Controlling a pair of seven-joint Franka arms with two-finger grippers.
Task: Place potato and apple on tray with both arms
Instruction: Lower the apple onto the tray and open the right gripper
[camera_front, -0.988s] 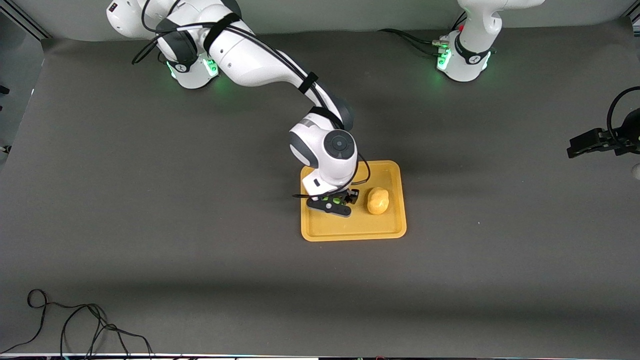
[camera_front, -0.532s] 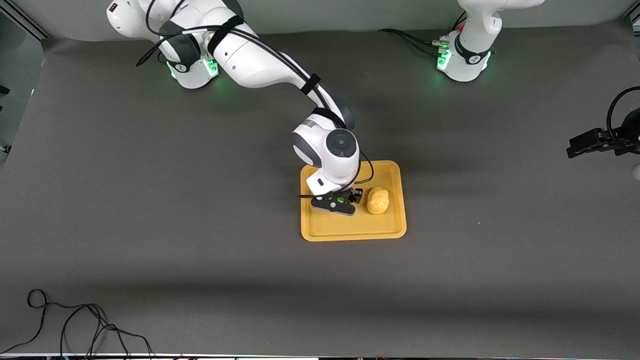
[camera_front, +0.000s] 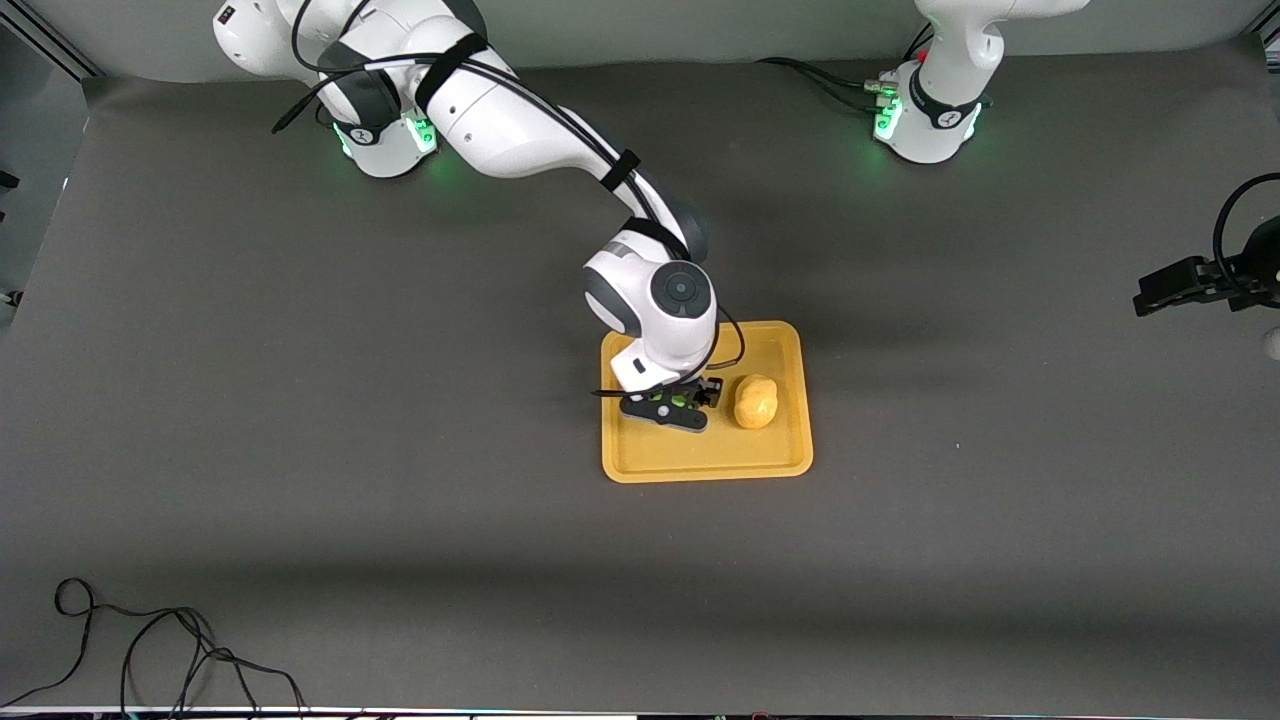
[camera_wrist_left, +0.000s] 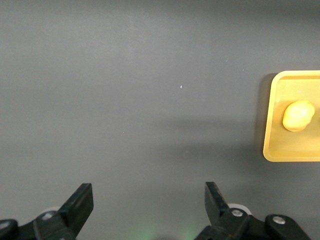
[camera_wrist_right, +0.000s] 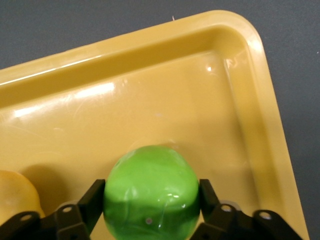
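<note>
A: Where is the right tool (camera_front: 668, 408)?

B: Low over the tray (camera_front: 706, 462), toward the right arm's end of it. Its fingers (camera_wrist_right: 93, 201) are on both sides of the apple (camera_wrist_right: 151, 193), and it is opening to let go of the fruit.

A: Is the apple resting on the tray floor?

B: I cannot tell. In the right wrist view the green apple sits between the two black fingers with the yellow tray (camera_wrist_right: 260, 90) floor directly beneath it, close to a rounded corner. In the front view only slivers of green (camera_front: 679, 400) show under the wrist.

A: And the potato (camera_front: 755, 401)?

B: It lies on the tray, just beside the right tool, toward the left arm's end. It also shows at the edge of the right wrist view (camera_wrist_right: 14, 196), close to the apple.

A: What about the left tool (camera_front: 1180, 285)?

B: It waits over the bare counter (camera_front: 300, 400) at the left arm's end, well apart from the tray. Its fingers (camera_wrist_left: 80, 202) are spread wide with nothing between them, and its wrist view shows the tray (camera_wrist_left: 272, 120) and potato (camera_wrist_left: 298, 115) off in the distance.
</note>
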